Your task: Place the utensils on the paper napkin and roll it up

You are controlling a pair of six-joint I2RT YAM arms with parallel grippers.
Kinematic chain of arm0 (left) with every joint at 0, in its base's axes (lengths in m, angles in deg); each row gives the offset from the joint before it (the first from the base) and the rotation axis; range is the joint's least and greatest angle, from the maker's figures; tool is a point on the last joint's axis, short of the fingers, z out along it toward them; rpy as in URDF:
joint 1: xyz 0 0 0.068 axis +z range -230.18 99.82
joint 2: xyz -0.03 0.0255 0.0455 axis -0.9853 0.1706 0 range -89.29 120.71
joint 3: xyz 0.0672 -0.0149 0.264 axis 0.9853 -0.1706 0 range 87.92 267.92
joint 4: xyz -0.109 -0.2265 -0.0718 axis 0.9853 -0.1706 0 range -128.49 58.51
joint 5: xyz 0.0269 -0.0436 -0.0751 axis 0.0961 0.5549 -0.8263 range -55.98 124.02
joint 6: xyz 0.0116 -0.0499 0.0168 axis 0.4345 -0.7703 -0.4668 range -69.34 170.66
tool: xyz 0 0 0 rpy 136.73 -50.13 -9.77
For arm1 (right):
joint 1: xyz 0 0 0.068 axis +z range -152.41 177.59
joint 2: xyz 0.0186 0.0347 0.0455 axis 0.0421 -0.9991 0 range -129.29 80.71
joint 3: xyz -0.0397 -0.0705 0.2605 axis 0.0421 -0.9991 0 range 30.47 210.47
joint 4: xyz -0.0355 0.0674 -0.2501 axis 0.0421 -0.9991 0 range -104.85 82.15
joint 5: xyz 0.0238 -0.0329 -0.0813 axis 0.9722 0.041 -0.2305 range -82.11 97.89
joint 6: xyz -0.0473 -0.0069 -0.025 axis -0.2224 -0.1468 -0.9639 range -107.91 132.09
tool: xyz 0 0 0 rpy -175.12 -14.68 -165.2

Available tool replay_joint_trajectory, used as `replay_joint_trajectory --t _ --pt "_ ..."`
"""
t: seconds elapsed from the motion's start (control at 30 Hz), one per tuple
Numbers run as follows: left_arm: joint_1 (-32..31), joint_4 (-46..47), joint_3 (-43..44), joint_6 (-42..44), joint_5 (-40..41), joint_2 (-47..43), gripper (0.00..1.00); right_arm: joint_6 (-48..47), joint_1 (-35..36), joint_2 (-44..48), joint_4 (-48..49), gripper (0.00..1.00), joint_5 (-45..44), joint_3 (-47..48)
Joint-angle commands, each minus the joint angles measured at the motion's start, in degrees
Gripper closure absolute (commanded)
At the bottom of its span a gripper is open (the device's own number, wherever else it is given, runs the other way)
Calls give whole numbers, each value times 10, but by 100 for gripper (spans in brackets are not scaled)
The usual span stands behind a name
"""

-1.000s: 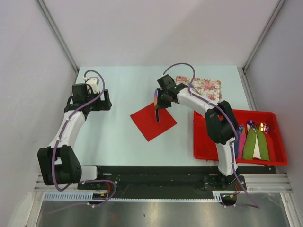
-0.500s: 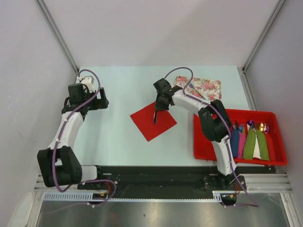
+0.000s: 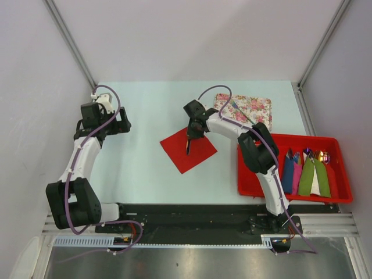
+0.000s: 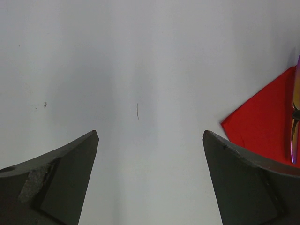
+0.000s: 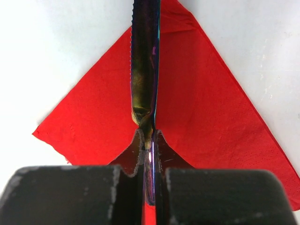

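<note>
right wrist view: the right claw (image 5: pixel 149 136) is seen clamped on an iridescent knife (image 5: pixel 144 70) over the paper napkin (image 5: pixel 201 108), blade tip cut off; the left claw (image 4: pixel 150 133) is held apart above the worktop (image 4: pixel 140 56)

white arms (image 3: pixel 81 158) with black joints (image 3: pixel 72 203), purple cables (image 3: pixel 119 103), dark grey hands (image 4: pixel 150 133)

left of napkin (image 3: pixel 177 152) open — tray (image 3: pixel 256 177), mat (image 3: pixel 249 108) right
</note>
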Motion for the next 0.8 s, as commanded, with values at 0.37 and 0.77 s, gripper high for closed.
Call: replay_joint_trajectory --t 0.37,0.77 --pt "13 13 4 -11 -5 3 0 38 8 -19 2 80 -15 19" --pt "15 -1 30 3 -51 8 0 -19 -28 36 3 45 13 39"
